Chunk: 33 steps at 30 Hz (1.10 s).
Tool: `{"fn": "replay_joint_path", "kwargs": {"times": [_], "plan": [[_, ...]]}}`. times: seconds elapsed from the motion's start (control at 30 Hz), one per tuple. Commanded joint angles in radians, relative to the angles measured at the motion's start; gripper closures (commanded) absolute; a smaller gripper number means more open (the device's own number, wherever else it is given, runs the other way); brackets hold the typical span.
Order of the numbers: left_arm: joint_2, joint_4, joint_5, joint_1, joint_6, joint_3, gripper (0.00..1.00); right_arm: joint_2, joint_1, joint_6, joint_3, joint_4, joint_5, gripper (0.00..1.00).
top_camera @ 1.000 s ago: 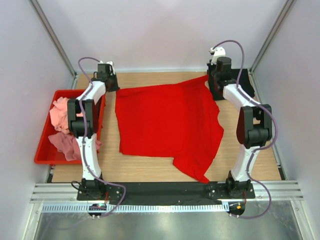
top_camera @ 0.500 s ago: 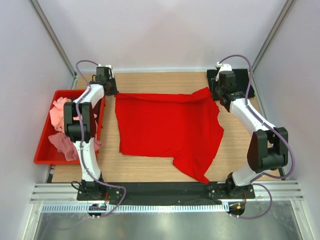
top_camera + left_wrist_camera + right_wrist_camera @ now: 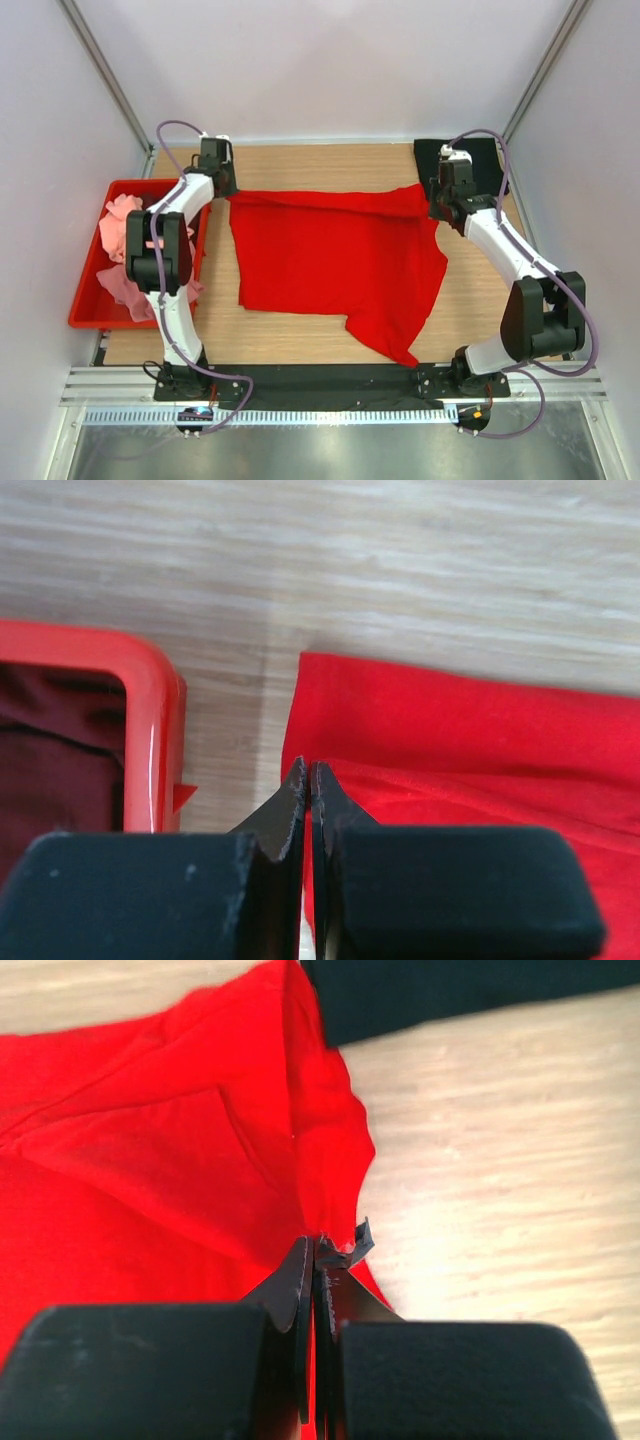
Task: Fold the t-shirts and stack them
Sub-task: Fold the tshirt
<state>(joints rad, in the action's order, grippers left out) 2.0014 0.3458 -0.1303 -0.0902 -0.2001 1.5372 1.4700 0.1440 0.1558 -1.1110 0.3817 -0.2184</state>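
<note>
On the wooden tabletop (image 3: pixel 290 342), left fingers (image 3: pixel 293 802) and right fingers (image 3: pixel 300 1278) each clamp a far corner, at 10 and 2 o'clock, of the red t-shirt (image 3: pixel 330 250) spread across the centre, a red crate (image 3: pixel 100 322) at 9 o'clock.

Matt bright red cloth t-shirt (image 3: pixel 340 250), lightly creased, on smooth pale wood-grain tabletop (image 3: pixel 490 300); glossy red plastic crate (image 3: pixel 150 750) at left; matt black cloth (image 3: pixel 450 990) upper right.

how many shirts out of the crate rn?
2: red t-shirt spread mid-table; black t-shirt at the far right corner. Any beneath the red one would be hidden.
</note>
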Motion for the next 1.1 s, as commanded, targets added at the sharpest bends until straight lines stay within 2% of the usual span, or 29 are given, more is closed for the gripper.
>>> {"fn": "replay_joint_path", "kwargs": {"times": [0.0, 0.13, 0.17, 0.2, 0.3, 0.43, 0.47, 0.57, 0.6, 0.63, 0.7, 0.77, 0.9, 1.03, 1.07], "plan": [[-0.029, 0.004, -0.066, -0.009, 0.019, -0.025, 1.00, -0.025, -0.001, 0.086, 0.037, 0.072, -0.032, 0.99], [-0.010, 0.019, -0.121, -0.037, 0.039, -0.019, 1.00, -0.022, 0.000, 0.155, 0.082, 0.094, -0.056, 0.98], [-0.009, 0.033, -0.132, -0.049, 0.042, -0.012, 0.99, -0.019, -0.001, 0.168, 0.088, 0.098, -0.064, 0.95], [-0.006, 0.039, -0.146, -0.055, 0.044, -0.005, 0.98, -0.019, -0.003, 0.186, 0.102, 0.103, -0.058, 0.89], [-0.009, 0.065, -0.244, -0.077, 0.039, 0.009, 0.86, -0.026, 0.000, 0.211, 0.102, 0.134, -0.045, 0.77], [-0.048, 0.110, -0.336, -0.088, 0.013, 0.057, 0.75, -0.059, -0.001, 0.214, 0.071, 0.181, -0.044, 0.71], [-0.058, 0.128, -0.328, -0.088, 0.005, 0.063, 0.71, -0.062, -0.001, 0.215, 0.063, 0.184, -0.035, 0.71], [-0.102, 0.133, -0.240, -0.091, -0.053, 0.061, 0.67, -0.053, 0.000, 0.215, 0.053, 0.128, 0.029, 0.67], [-0.108, 0.130, -0.132, -0.094, -0.073, 0.060, 0.66, -0.045, 0.003, 0.212, 0.060, 0.065, 0.048, 0.66], [-0.110, 0.121, -0.086, -0.092, -0.108, 0.054, 0.66, -0.036, 0.003, 0.196, 0.066, 0.022, 0.074, 0.64], [-0.098, 0.114, 0.005, -0.095, -0.151, 0.052, 0.66, 0.021, 0.005, 0.163, 0.074, -0.114, 0.206, 0.59], [-0.072, 0.114, 0.067, -0.095, -0.199, 0.052, 0.66, 0.125, 0.003, 0.105, 0.015, -0.164, 0.366, 0.56], [-0.047, 0.125, 0.133, -0.094, -0.242, 0.038, 0.67, 0.319, 0.002, 0.012, -0.179, -0.054, 0.422, 0.45], [-0.081, 0.139, 0.138, -0.094, -0.257, -0.008, 0.67, 0.450, 0.002, -0.065, -0.321, 0.005, 0.435, 0.44], [-0.088, 0.159, 0.098, -0.095, -0.260, -0.014, 0.67, 0.467, 0.002, -0.074, -0.346, 0.012, 0.427, 0.44]]}}
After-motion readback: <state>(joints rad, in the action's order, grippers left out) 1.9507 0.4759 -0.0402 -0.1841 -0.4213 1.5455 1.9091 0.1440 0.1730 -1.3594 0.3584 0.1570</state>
